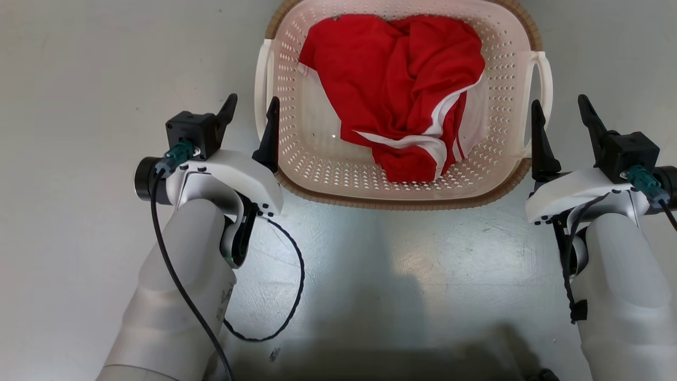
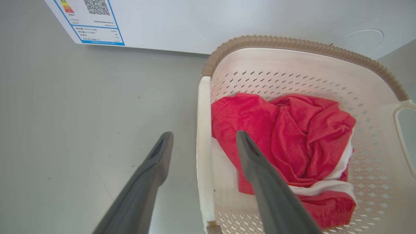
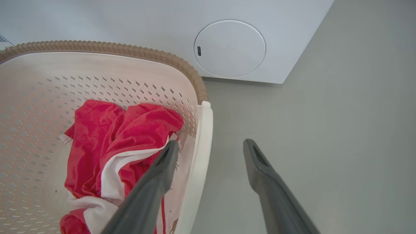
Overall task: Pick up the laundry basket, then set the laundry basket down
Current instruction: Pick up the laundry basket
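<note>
The laundry basket (image 1: 317, 159), cream and perforated with a brown rim, sits on the grey floor in front of me and holds a red garment with white trim (image 1: 402, 90). My left gripper (image 1: 252, 100) is open and straddles the basket's left white handle (image 2: 204, 146), one finger outside and one over the inside. On the other side my right gripper (image 1: 558, 100) is open in the same way around the right handle (image 3: 201, 146). Neither pair of fingers is closed on a handle.
A white appliance (image 3: 130, 19) stands just beyond the basket, with a round cover (image 3: 229, 48) low on its front and a label (image 2: 94, 22) on the other side. Bare grey floor (image 1: 79, 159) stretches to both sides and toward me.
</note>
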